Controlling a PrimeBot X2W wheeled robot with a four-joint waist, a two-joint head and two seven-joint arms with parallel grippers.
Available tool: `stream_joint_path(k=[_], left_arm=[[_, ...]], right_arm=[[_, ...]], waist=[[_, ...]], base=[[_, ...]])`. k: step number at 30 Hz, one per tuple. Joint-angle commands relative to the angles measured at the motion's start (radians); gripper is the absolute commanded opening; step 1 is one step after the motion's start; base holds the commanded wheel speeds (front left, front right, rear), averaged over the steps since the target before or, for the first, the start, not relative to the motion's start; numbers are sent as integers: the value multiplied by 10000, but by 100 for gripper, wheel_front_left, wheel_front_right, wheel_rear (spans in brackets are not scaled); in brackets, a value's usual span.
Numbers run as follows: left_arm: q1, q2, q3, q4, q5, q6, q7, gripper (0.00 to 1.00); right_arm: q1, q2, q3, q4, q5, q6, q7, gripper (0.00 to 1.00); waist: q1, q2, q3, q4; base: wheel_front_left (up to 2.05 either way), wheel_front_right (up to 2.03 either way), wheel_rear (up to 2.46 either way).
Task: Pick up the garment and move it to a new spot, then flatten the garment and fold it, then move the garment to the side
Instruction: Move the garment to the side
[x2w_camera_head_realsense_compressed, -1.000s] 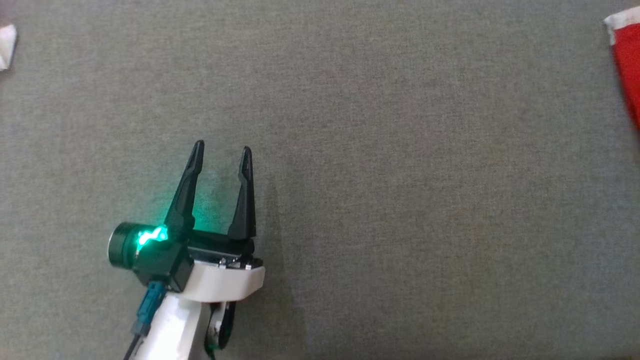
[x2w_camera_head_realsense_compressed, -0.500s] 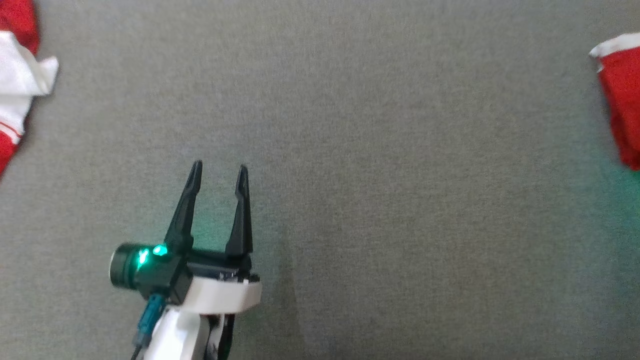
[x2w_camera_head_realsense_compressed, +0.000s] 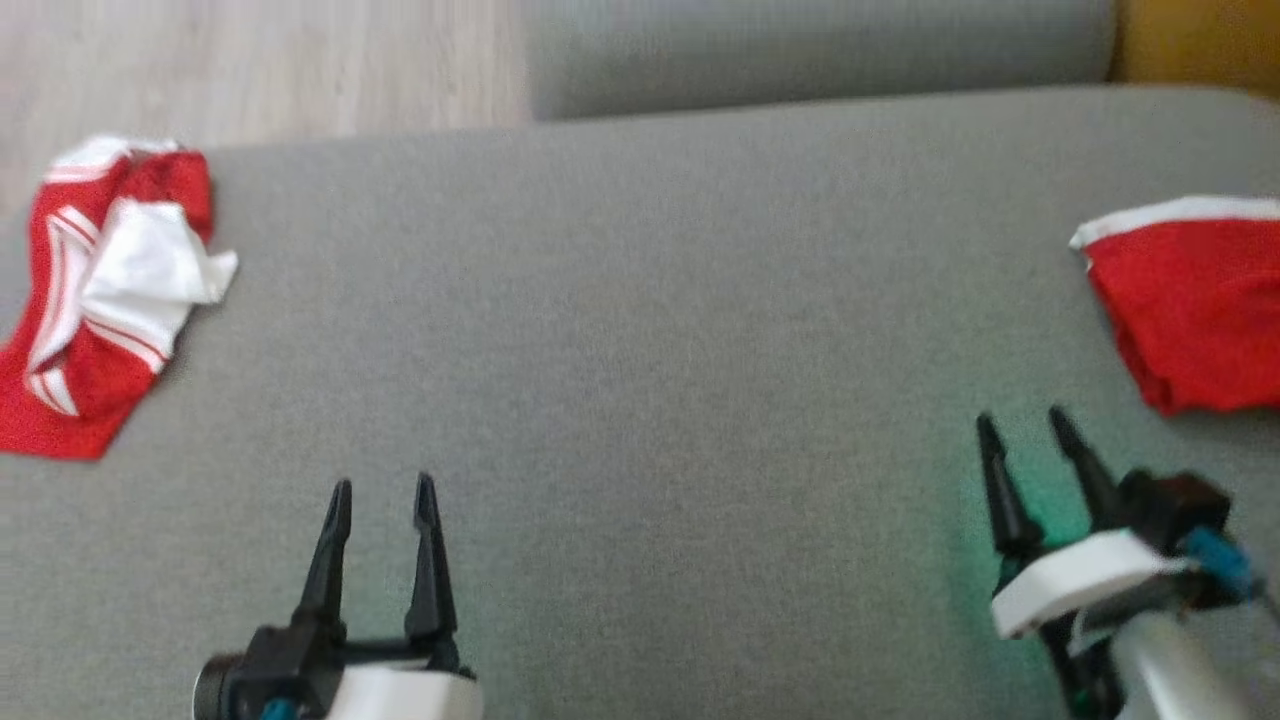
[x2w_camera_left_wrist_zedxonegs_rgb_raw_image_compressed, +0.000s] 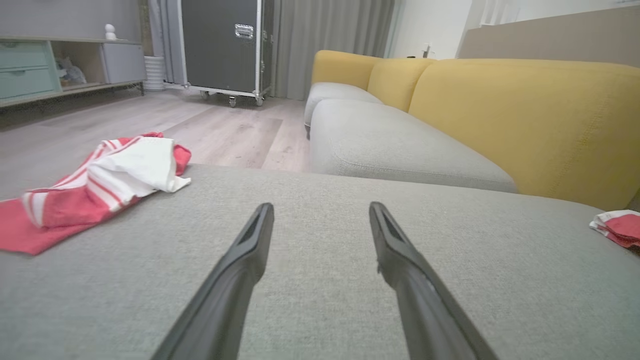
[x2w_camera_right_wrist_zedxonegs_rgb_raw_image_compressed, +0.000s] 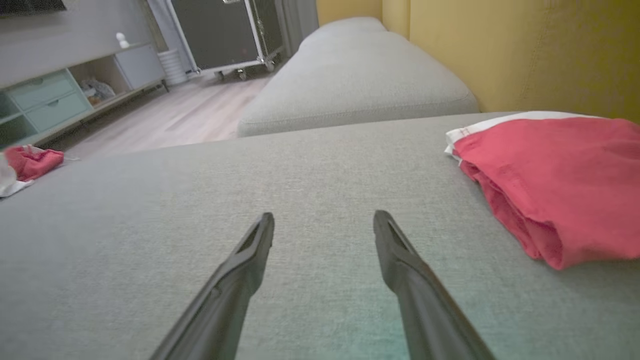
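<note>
Over the grey cushion (x2w_camera_head_realsense_compressed: 640, 350), left end effector (x2w_camera_head_realsense_compressed: 382, 490) and right end effector (x2w_camera_head_realsense_compressed: 1022, 422) stand wide, empty

No text, label, brand, number or sign can be read in any of the views.
</note>
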Motion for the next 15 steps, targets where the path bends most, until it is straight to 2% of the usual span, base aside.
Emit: stream_joint_path(k=[1,4,8,15], left_arm=[[-37,-14,400,-264,-28,53,-53,100],[346,-14,563,-266,-36,62,-53,100],[687,-14,714,-316,-29,30,-53,100],[1050,-15,926,-356,21,12,-53,100]], right_arm=[[7,64,226,-151,-143,-7,-333,100],[380,470,193,-170,-461,-7,-622,100],[1034,927,-328,-1415,-861,-7,-645,100],[2238,1246,-705,-2631,-1525,-7,-649,100]], waist=[[4,-1,-763,100],[4,-1,-1190,131],[4,-1,-1499,162],[4,-1,-1862,180]], base=[[0,0,0],[0,0,0],[0,0,0],[0,0,0]])
